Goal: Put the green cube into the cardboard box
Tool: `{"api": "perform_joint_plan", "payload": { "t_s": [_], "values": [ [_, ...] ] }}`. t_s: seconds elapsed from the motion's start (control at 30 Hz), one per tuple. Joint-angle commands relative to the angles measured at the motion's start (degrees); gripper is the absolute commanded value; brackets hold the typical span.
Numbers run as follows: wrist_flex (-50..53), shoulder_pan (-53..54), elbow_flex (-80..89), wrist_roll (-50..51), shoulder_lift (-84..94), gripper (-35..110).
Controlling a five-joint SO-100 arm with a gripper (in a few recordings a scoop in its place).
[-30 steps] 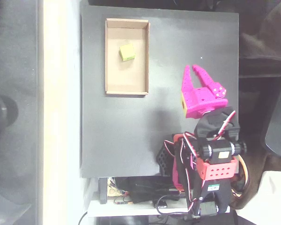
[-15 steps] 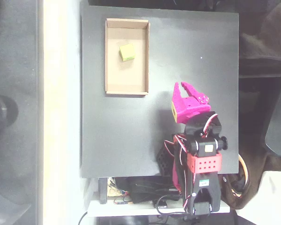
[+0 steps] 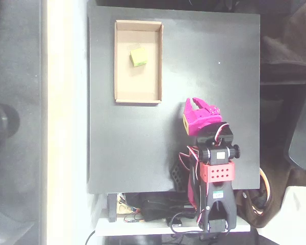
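Note:
The green cube [image 3: 138, 56] lies on the floor of the cardboard box [image 3: 123, 92], in its upper half, a little right of the middle. The box rests at the upper left of the black table. My magenta gripper [image 3: 198, 103] hangs over the table to the lower right of the box, well apart from it. Its two fingers point up in the picture and are shut with nothing between them. The red and black arm [image 3: 217, 171] runs down from it to the table's lower edge.
The black table [image 3: 214, 56] has bare room to the right of the box and along its left side. Cables and electronics [image 3: 153, 209] crowd the strip below the table's lower edge. A dark chair [image 3: 301, 132] stands at the right.
The arm has drawn back toward its base and swung slightly left. The gripper's fingers have stayed shut. Cube and box have stayed put.

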Motion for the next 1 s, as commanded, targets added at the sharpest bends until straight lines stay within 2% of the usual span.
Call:
{"api": "perform_joint_plan", "payload": {
  "t_s": [0.0, 0.23, 0.57, 0.97],
  "values": [
    [1.1, -0.4, 0.9, 0.4, 1.1, 4],
    [2.2, -0.4, 1.0, 0.4, 1.1, 4],
    [15.1, -0.3, 1.0, 0.4, 1.1, 4],
    [17.6, -0.1, 1.0, 1.0, 1.1, 4]
  ]
}}
